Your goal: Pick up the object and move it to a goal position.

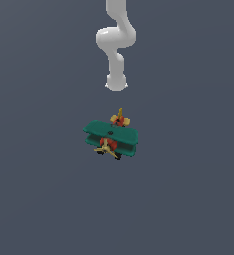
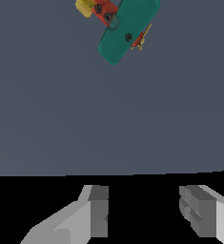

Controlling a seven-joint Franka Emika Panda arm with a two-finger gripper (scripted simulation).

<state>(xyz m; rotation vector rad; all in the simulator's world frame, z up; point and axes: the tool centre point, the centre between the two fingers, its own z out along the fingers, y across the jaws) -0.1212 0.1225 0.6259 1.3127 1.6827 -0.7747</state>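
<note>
The object (image 1: 111, 136) is a small toy biplane with teal-green wings, a red body, and a yellow propeller and tail. It rests on the grey floor in the middle of the exterior view, propeller toward the camera. The white arm (image 1: 116, 55) rises behind it, apart from it, and its fingers cannot be made out there. In the wrist view the object (image 2: 125, 28) lies far ahead of my gripper (image 2: 144, 205). The two grey fingers (image 2: 99, 212) stand wide apart with nothing between them, so the gripper is open.
A plain grey floor (image 1: 39, 189) surrounds the plane on all sides. In the wrist view the floor ends in a black band (image 2: 142, 183) behind the fingers. No other objects show.
</note>
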